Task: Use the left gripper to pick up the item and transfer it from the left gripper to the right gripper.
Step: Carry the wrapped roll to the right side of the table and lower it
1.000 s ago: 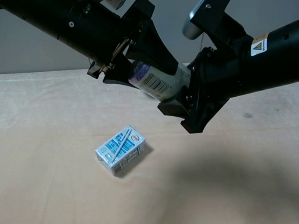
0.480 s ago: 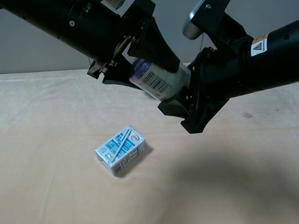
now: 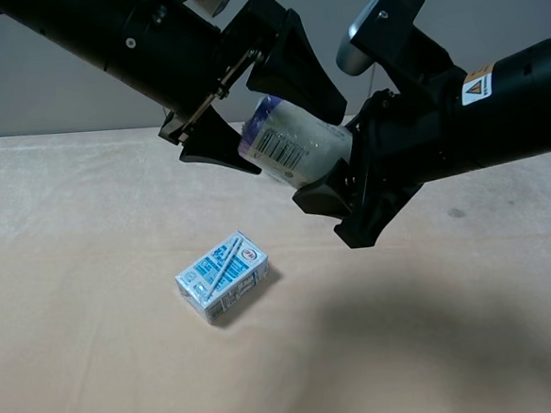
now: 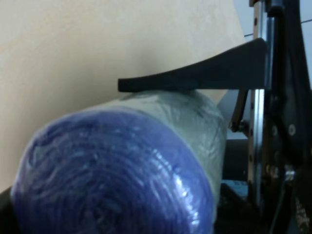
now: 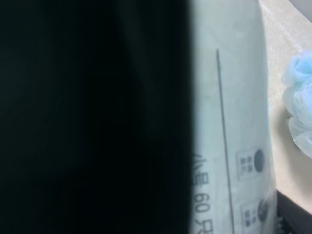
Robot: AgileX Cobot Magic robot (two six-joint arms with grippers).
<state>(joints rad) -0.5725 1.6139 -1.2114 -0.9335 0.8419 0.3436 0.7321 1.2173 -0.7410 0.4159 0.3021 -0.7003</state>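
The item [image 3: 290, 147], a cream-white cylinder with a purple end and a barcode label, hangs in the air above the table. My left gripper [image 3: 294, 134] is open, with one jaw above the item and one below it, both apart from it. In the left wrist view the item's purple end [image 4: 117, 175] fills the frame under one black finger [image 4: 204, 78]. My right gripper [image 3: 338, 176], on the arm with the yellow warning sticker [image 3: 475, 85], is shut on the item's other end. In the right wrist view the item's printed side [image 5: 229, 122] lies against a dark finger [image 5: 92, 117].
A blue-and-white drink carton [image 3: 222, 276] lies on the beige table [image 3: 98, 370], below and left of the grippers. A fluffy light-blue puff [image 5: 300, 102] shows only in the right wrist view, at the frame's edge.
My left gripper's jaws have spread apart off the item. The item stays in the air, held at its other end by the right gripper, and has tipped slightly.
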